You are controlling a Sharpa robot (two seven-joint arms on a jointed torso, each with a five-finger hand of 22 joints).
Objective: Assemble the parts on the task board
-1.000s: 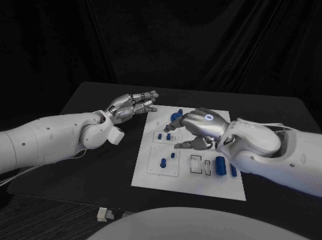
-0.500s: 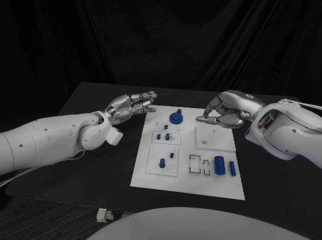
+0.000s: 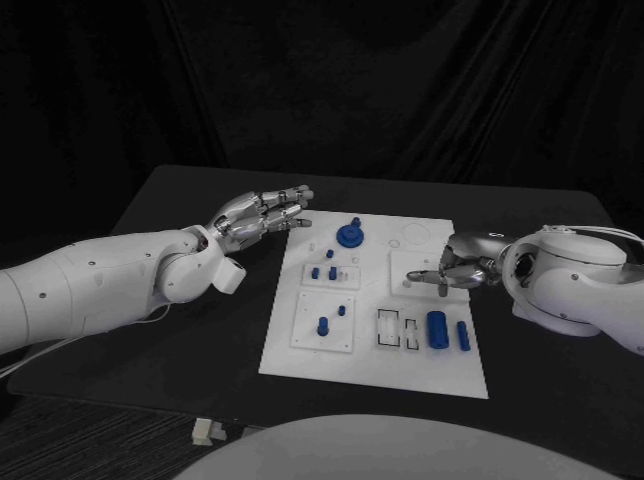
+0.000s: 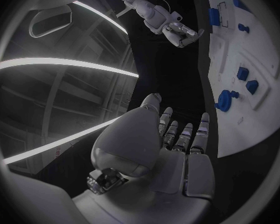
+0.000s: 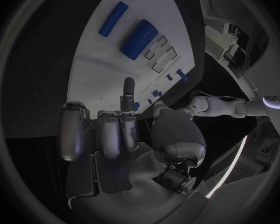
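- We are taking the white task board (image 3: pixel 354 352) as our landmark: it is lying in the middle of the black table (image 3: pixel 164 215), with its long side running away from the robot.
- We are seeing our right hand (image 3: pixel 459 268) hanging over the board's right edge, about halfway along it; most of its fingers are curled in with one pointing out toward the board, and it is holding nothing.
- We are seeing our left hand (image 3: pixel 265 212) hovering off the board's far left corner, fingers loosely apart and holding nothing.
- The two loose parts, a thick blue cylinder (image 3: pixel 439 329) and a thin blue pin (image 3: pixel 465 336), are lying side by side at the board's near right, just beside the cut-out slots (image 3: pixel 400 329); their long axes are running along the board's long side.
- Both are lying nearer the robot than our right hand, and that hand is clearly the closer one; we judge it would be reaching back toward the robot for them.
- The round blue knob (image 3: pixel 351 236) and the small blue pegs (image 3: pixel 324 272) are standing on the board's left half, nearer our left hand.
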